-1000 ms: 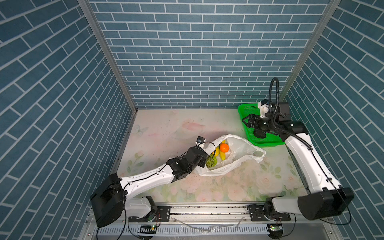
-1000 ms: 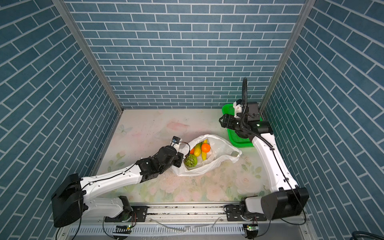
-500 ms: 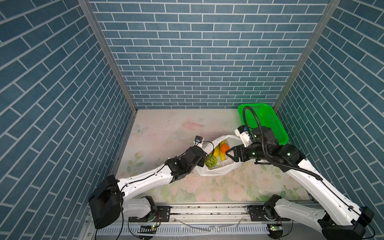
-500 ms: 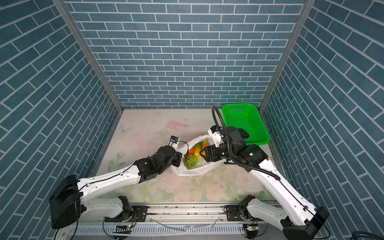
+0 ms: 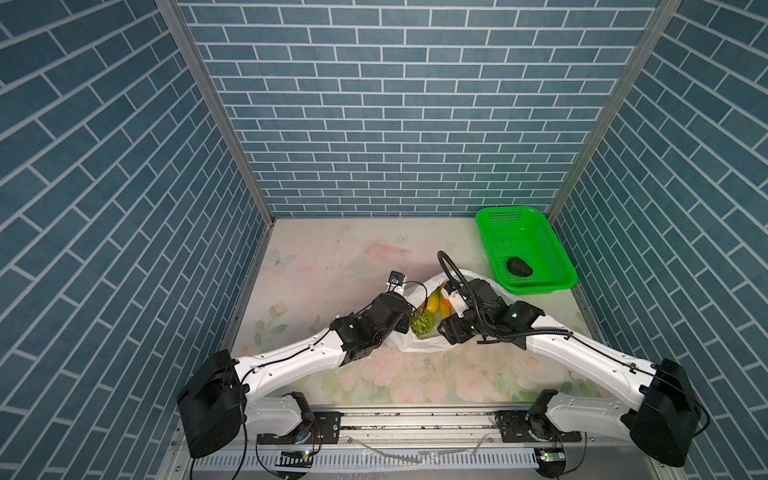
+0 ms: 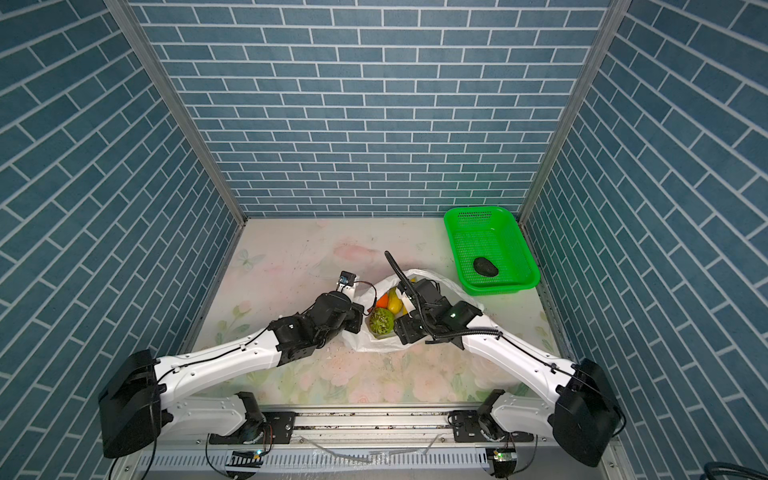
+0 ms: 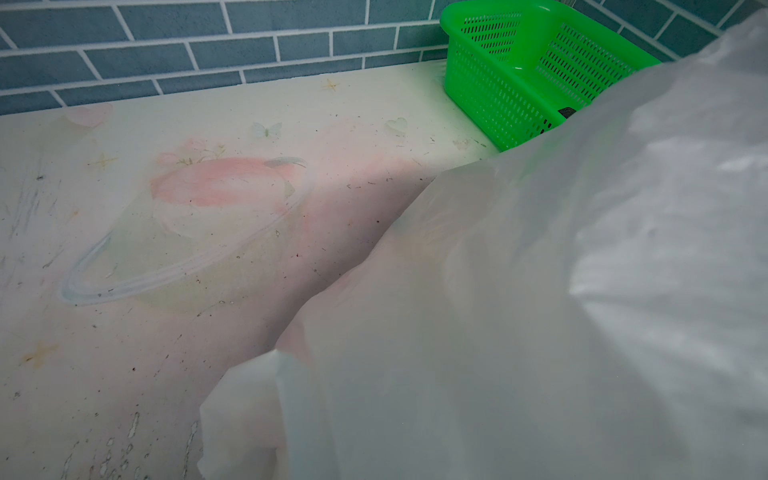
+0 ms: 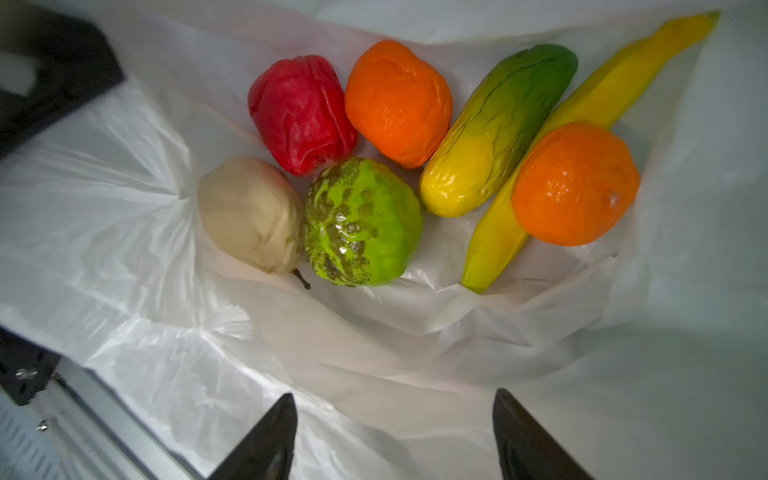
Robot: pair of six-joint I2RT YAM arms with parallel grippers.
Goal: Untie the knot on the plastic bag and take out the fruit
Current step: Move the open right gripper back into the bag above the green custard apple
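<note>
Seven fruit (image 8: 361,222) are counted inside the open plastic bag (image 8: 124,249) only in the right wrist view; right gripper (image 8: 392,399) is spread wide, empty, at its mouth. Left gripper (image 5: 404,323) is clamped on the bag rim. Avocado (image 5: 519,266) in green basket (image 5: 540,288) is shown in both top views.

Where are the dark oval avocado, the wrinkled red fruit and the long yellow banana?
dark oval avocado (image 5: 519,266): in a top view, its middle.
wrinkled red fruit (image 8: 301,114): right wrist view, its middle.
long yellow banana (image 8: 590,99): right wrist view, its bare flank.
</note>
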